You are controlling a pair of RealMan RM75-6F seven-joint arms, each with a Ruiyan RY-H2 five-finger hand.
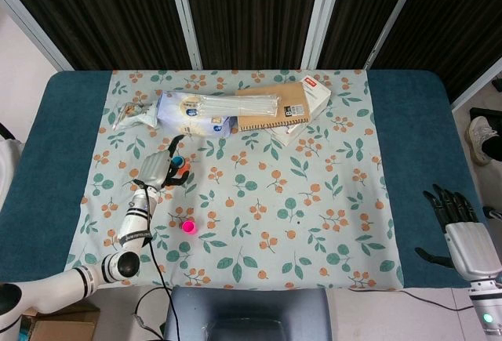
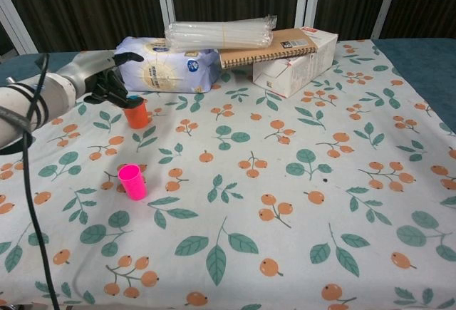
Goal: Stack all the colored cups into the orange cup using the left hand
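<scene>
the orange cup stands upright on the floral tablecloth, just in front of the white tissue pack. a blue cup sits nested inside it, only its rim showing in the head view. the left hand hovers at the orange cup's left rim, fingers spread and fingertips touching or nearly touching it, nothing gripped. the pink cup stands upright nearer the front edge than the orange cup, well apart from it. far to the orange cup's right, off the cloth, the right hand hovers with fingers apart, holding nothing.
</scene>
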